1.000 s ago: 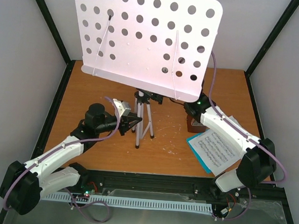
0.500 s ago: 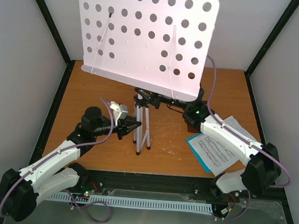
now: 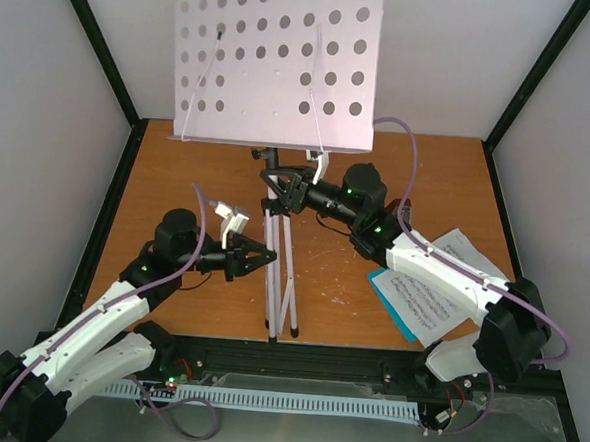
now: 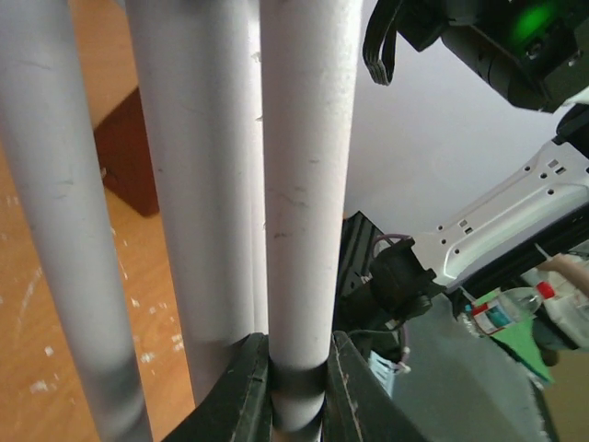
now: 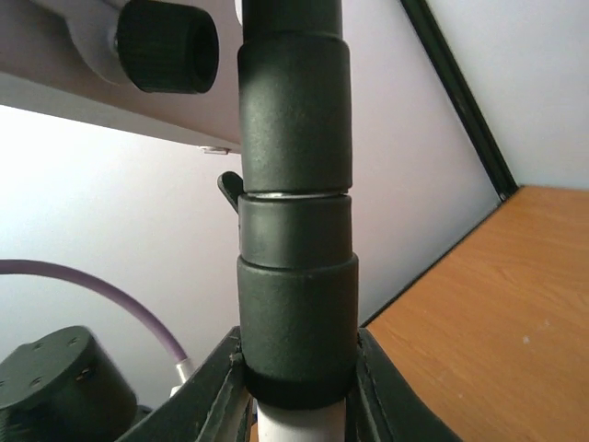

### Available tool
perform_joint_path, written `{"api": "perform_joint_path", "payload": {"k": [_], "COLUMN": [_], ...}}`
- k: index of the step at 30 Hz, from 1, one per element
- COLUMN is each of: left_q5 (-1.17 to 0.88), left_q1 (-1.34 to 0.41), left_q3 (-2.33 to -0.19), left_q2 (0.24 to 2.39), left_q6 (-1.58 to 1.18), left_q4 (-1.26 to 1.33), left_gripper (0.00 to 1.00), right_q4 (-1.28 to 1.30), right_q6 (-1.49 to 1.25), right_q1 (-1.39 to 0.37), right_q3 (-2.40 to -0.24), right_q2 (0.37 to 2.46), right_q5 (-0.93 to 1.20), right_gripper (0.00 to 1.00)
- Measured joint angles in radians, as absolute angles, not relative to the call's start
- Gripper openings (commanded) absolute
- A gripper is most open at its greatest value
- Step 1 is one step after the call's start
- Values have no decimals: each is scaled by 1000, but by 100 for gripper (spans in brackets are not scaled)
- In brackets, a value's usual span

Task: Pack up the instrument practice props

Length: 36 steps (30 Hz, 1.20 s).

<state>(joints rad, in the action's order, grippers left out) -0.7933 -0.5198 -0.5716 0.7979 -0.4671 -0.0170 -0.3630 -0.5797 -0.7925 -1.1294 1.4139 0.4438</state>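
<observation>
Centrally, the stand rises from the worktop, its perforated desk high at the far side and tilted towards the back wall. The three legs are drawn in almost parallel, with their feet close to the near edge; whether all of them touch the wood cannot be told.

The left pincer reaches in from the left and pinches one white leg partway up, a finger pressed on each side of the tube. The right pincer comes in from the right, higher up, just under the desk, and is clamped on the black collar of the post.

On the near right of the worktop lies the sheet music, partly under the right arm, with the teal booklet showing along its left edge beneath it, well apart from the legs.
</observation>
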Motion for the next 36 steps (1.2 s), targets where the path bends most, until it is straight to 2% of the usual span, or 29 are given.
{"api": "perform_joint_path", "payload": {"k": [8, 19, 26, 36], "left_q5": [-783, -721, -646, -616], "left_q1": [-530, -536, -536, -536], "left_q3": [-568, -499, -418, -411], "left_q2": [821, 884, 962, 1101], "left_q6": [-630, -744, -754, -754], "left_q4": [-149, -158, -72, 24], "left_gripper": [0, 0, 0, 0], "right_q4": [-426, -495, -550, -558], "right_q6": [-734, -800, -809, -818], "right_q1": [-791, -785, -769, -737], "right_q3": [-1030, -965, -944, -939], "right_q2": [1504, 1655, 1771, 1849], "right_q5": [341, 303, 299, 283], "right_gripper": [3, 3, 3, 3]}}
